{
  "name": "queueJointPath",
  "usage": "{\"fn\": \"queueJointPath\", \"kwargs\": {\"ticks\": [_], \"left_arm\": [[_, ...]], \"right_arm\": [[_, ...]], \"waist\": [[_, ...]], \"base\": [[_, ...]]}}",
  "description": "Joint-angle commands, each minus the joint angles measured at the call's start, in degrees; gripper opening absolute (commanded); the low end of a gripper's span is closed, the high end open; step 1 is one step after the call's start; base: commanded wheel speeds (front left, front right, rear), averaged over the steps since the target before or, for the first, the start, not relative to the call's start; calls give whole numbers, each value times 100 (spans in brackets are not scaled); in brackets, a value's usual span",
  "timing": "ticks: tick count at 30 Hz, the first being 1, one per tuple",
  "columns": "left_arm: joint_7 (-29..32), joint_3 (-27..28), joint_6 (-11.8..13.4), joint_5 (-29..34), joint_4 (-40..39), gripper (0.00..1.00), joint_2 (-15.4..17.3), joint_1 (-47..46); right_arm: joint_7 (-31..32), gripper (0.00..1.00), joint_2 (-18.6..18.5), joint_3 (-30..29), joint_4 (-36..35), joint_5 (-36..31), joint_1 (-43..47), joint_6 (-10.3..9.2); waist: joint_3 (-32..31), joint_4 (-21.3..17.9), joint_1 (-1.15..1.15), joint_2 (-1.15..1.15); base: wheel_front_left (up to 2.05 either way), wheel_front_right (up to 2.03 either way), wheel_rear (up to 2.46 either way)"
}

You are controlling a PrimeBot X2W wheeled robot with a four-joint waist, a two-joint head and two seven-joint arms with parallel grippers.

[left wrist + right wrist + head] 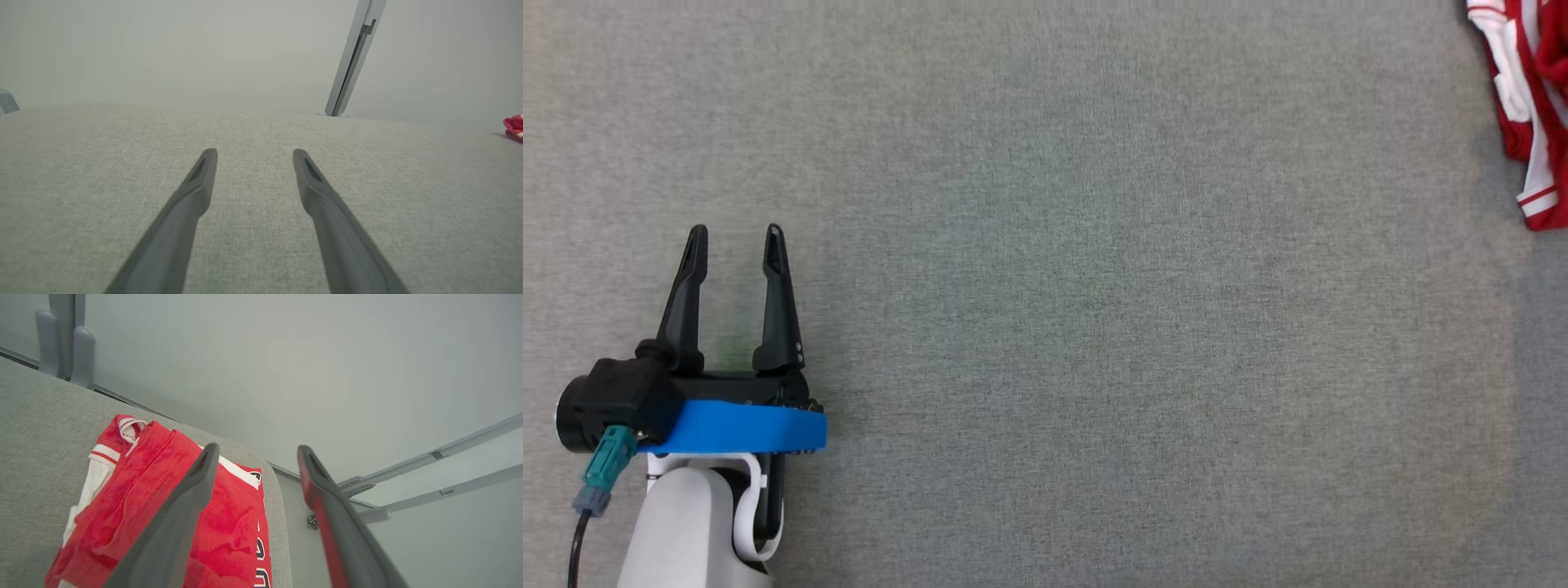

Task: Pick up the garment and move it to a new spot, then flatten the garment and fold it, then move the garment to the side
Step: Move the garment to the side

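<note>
The left fingers [778, 302] stand apart in the spread position with nothing between them; bare grey tabletop [1094, 286] shows in the gap and beyond both tips. In the left wrist view the same left fingers [192, 196] lie low over the tabletop [253, 122], tips separated, and the garment [515, 126] appears as a small red patch far off to the right of the right-hand finger, well apart from both. In the head view the garment [1515, 122] is a red and white bundle lying well to the right of the left fingers and beyond their tips, cut off by the frame edge. The right fingers [184, 506] are also spread wide and grip nothing; pale wall [286, 375] shows between their tips. The garment [155, 469] lies folded on the tabletop [41, 437] under and to the left of the left-hand finger, reaching into the gap between the two fingers, next to the tabletop edge. Dark lettering on its red cloth shows inside that gap. The right fingers do not touch the cloth. Grey frame bars [429, 465] run beyond the right-hand finger.
</note>
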Motion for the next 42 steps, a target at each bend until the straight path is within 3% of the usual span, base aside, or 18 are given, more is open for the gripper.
{"fn": "queueJointPath", "kwargs": {"ticks": [1, 10, 22, 31, 42], "left_arm": [[-25, 57, -12, -1, 41, 100, -14, 103], [-24, 265, -6, 72, 173, 100, -89, 481], [-24, 443, 65, 213, 310, 100, -121, 1168], [-24, 463, 117, 223, 333, 100, -126, 1435], [-24, 393, 148, 243, 298, 100, -98, 1508]], "right_arm": [[-158, 100, 142, -64, -79, -84, 139, -1], [-1098, 100, 891, -122, -169, -156, 602, -1], [-2337, 100, 2211, 226, -134, 156, 1662, -1], [-2639, 100, 2874, 175, -520, 369, 2701, -1], [-2506, 100, 3527, -474, -1552, 257, 4066, -1]], "waist": [[-154, -9, 0, 0], [-912, 6, 0, 0], [-1967, -16, 0, 0], [-2348, -67, 0, 0], [-2537, -219, 0, 0]], "base": [[0, 0, 0], [0, 0, 0], [0, 0, 0], [0, 0, 0], [0, 0, 0]]}}
